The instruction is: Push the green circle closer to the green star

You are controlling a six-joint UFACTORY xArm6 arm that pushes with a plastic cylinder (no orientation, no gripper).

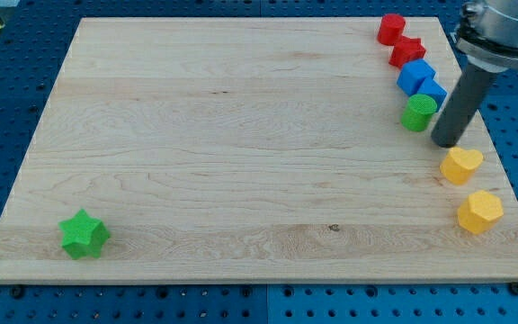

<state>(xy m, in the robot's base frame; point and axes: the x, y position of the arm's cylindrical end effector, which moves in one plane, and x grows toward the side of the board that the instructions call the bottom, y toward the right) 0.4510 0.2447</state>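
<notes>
The green circle [417, 112] sits near the view's right edge of the wooden board [241, 135], touching the blue blocks above it. The green star [84, 235] lies far away at the view's bottom left corner. My tip [447, 142] rests on the board just right of and slightly below the green circle, a small gap between them. The dark rod rises from it toward the view's top right.
A red cylinder [390, 29] and a red star [407, 50] sit at the top right. Two blue blocks [419, 79] lie just below them. A yellow heart [461, 166] and a yellow hexagon [480, 211] lie below my tip.
</notes>
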